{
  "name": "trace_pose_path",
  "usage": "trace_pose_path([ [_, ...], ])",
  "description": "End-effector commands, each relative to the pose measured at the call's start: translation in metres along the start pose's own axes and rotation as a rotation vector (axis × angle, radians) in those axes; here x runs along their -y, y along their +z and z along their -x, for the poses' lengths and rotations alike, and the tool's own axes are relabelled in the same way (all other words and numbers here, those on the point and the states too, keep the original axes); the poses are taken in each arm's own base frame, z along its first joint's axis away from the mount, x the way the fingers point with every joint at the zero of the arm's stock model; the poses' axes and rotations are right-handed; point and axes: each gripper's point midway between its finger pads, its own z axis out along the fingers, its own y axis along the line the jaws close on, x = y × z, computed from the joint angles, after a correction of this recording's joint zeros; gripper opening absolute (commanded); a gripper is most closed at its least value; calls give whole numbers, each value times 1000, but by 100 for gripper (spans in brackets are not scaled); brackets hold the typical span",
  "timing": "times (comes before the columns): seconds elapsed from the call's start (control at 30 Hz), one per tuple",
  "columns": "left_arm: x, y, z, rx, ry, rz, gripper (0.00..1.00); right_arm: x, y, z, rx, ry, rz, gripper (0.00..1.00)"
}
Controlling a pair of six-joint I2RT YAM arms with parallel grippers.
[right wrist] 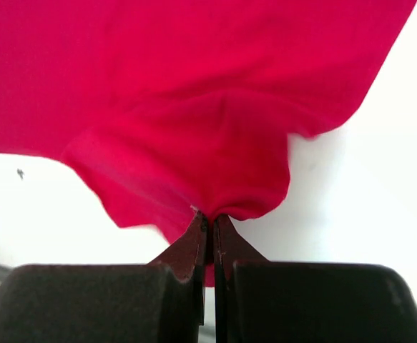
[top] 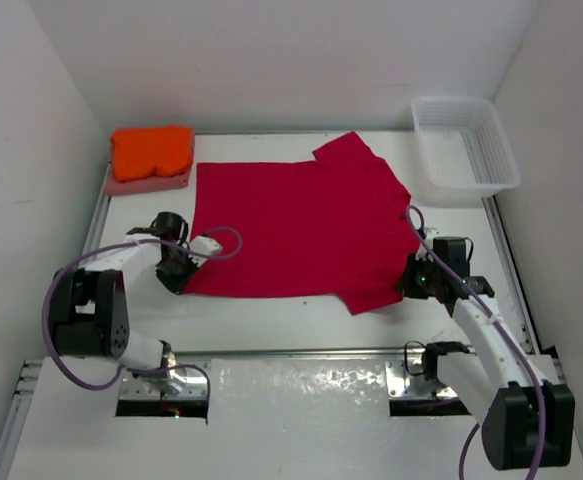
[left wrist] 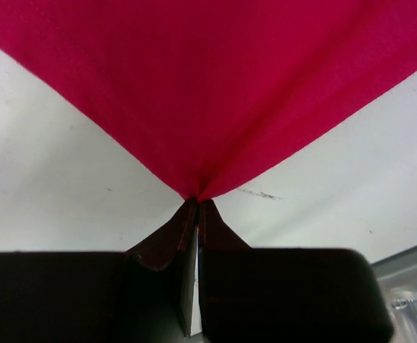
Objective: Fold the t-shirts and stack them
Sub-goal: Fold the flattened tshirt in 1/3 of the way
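Note:
A crimson red t-shirt (top: 296, 225) lies spread flat across the middle of the table. My left gripper (top: 176, 272) is shut on its near left corner; the cloth (left wrist: 208, 93) fans out from the pinched tip in the left wrist view. My right gripper (top: 411, 280) is shut on the shirt's near right sleeve, whose fabric (right wrist: 194, 136) bunches at the closed fingertips. A folded orange t-shirt (top: 152, 150) lies on a folded salmon-pink t-shirt (top: 151, 184) at the back left.
A white mesh basket (top: 465, 148) stands at the back right corner. White walls enclose the table on three sides. Metal rails and the arm bases run along the near edge (top: 301, 375).

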Motion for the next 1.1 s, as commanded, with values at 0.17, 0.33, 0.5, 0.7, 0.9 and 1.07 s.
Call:
trace_pose_path([
  [0.17, -16, -14, 23, 81, 29, 39, 0, -3, -6, 5, -5, 34, -2, 0],
  [0.33, -46, -25, 66, 164, -25, 76, 0, -2, 7, 74, 106, -29, -20, 0],
  [0.5, -73, -12, 93, 179, -108, 98, 0, -2, 44, 134, 131, -70, -2, 0],
  [0.7, -112, 1, 115, 191, -165, 200, 0, 7, 78, 171, 141, -88, -25, 0],
  [0.9, -129, 5, 128, 214, -219, 243, 0, 27, 96, 194, 155, -50, -60, 0],
  [1.07, -129, 9, 130, 216, -225, 232, 0, 35, 103, 194, 139, -45, -73, 0],
])
